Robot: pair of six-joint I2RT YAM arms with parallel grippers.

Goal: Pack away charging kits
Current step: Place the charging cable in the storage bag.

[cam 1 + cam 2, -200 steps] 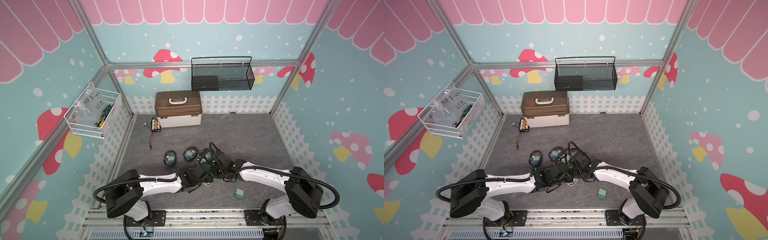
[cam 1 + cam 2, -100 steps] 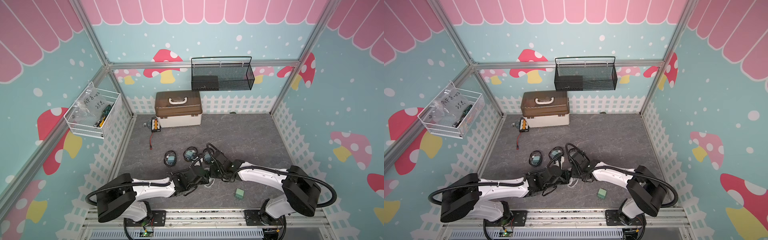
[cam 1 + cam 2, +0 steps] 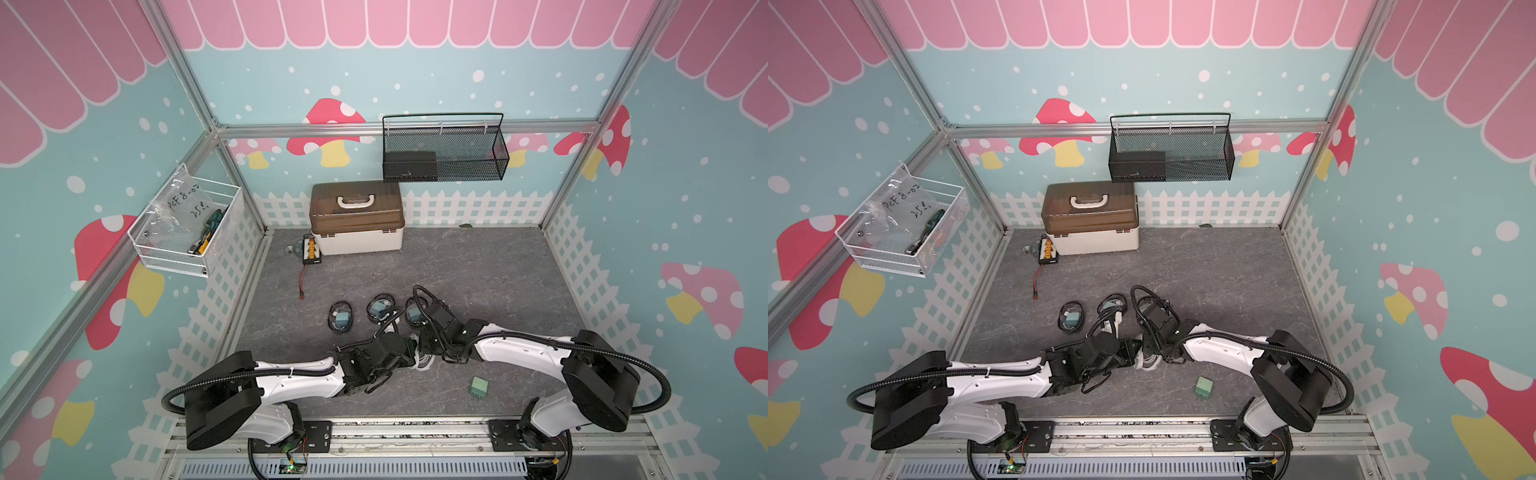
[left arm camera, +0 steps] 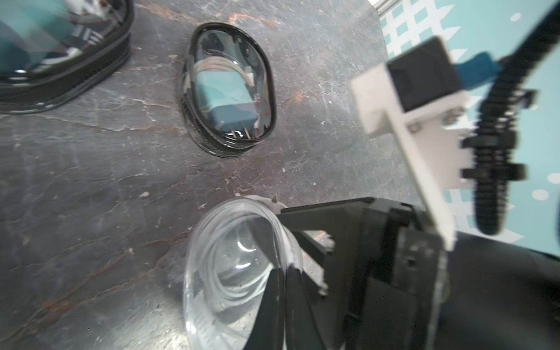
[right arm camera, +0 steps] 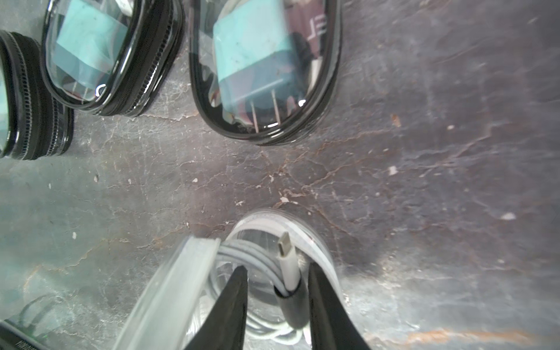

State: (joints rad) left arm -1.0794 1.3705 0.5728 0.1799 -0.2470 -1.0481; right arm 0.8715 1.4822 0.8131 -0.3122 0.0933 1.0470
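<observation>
Left gripper [image 4: 280,272] is pinching the pouch [image 4: 230,257] rim (propping it open); right gripper [image 5: 277,269], jaws spread, is straddling the cable [image 5: 236,250] inside.

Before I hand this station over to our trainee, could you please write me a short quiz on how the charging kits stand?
1. How many black-rimmed pouches hold a teal adapter?
2. True or false: the white cable lies coiled inside the white-rimmed pouch.
3. Where is the loose green adapter? A) in the mesh basket; B) on the table, apart from the pouches; C) on the brown-lidded box.
Key: 1. three; 2. true; 3. B.
</observation>
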